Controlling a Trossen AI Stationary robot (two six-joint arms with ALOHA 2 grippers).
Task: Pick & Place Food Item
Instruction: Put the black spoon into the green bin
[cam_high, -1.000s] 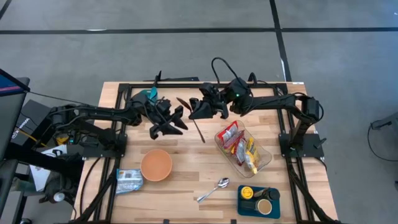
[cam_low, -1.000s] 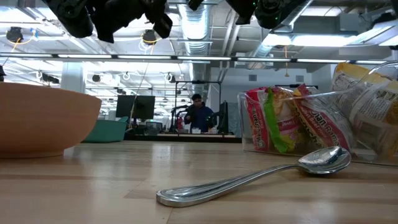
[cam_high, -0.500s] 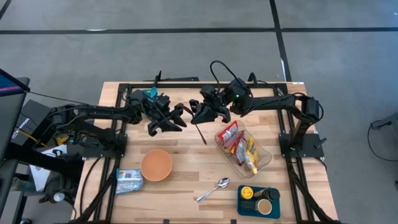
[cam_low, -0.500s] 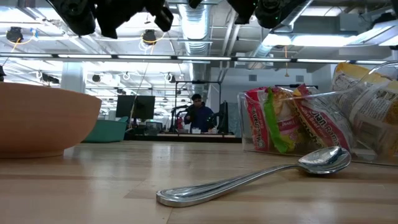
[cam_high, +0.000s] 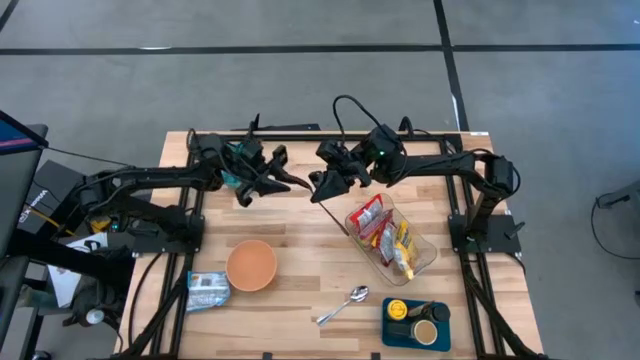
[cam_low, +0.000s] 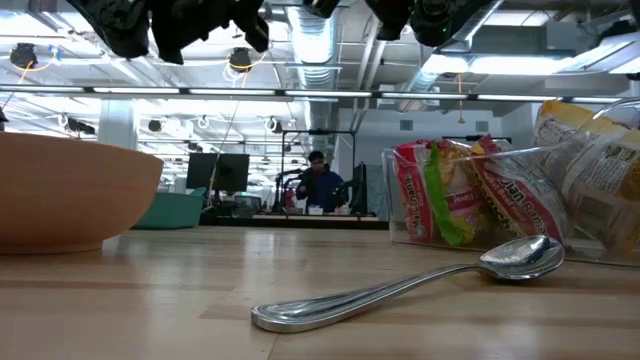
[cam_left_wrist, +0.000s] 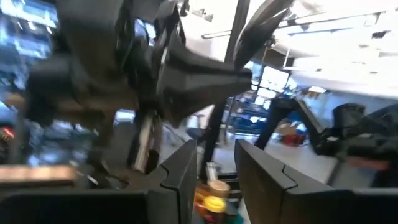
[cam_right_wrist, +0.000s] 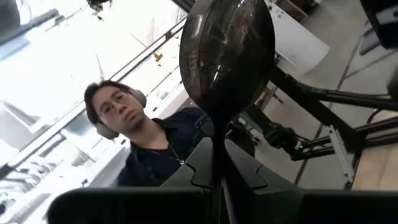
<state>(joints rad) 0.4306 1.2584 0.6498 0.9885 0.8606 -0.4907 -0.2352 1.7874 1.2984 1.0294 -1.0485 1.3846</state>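
**Soft snack packs wait in the box**

From above: the food packs (cam_high: 385, 232) lie in the clear box (cam_high: 428, 252), near the right side of the table (cam_high: 300, 260). Both arms hang high over the table. The left gripper (cam_high: 290, 182) is just beside the right gripper (cam_high: 322, 186).

From table height: the packs look light, crinkly and slippery. I think pinching a flat top edge works best.

Left wrist: its jaws stand a little apart, with nothing between them.

Right wrist: its jaws are pinching the stem of a dark spoon (cam_right_wrist: 227, 56).
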